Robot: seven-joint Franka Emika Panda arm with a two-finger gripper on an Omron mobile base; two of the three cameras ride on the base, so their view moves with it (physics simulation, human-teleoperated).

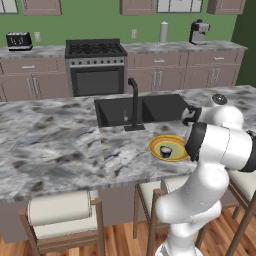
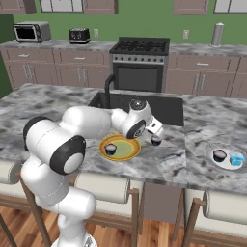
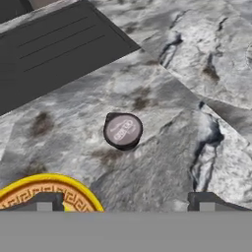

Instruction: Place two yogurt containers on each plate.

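The yellow-orange plate [image 2: 126, 153] lies on the island counter in front of the sink, with one yogurt container [image 2: 111, 149] on it; the plate [image 1: 175, 144] and that container [image 1: 165, 151] also show in the left base view. A second yogurt container [image 2: 156, 141] stands on the bare counter just right of this plate. My gripper [image 2: 155, 129] hovers right above it, open and empty. In the hand view the container [image 3: 123, 131] sits ahead of the gripper [image 3: 125, 203], between the lines of the fingertips [image 3: 44, 202]. The white-grey plate [image 2: 226, 164] far right holds a third container [image 2: 220, 156].
A small light-blue object [image 2: 236, 159] lies on the white-grey plate. The dark sink [image 2: 144, 107] with its black faucet [image 1: 134, 102] is just behind the yellow plate. Stools [image 1: 60, 212] stand along the counter's near edge. The yellow plate's rim [image 3: 49, 189] is near the left fingertip.
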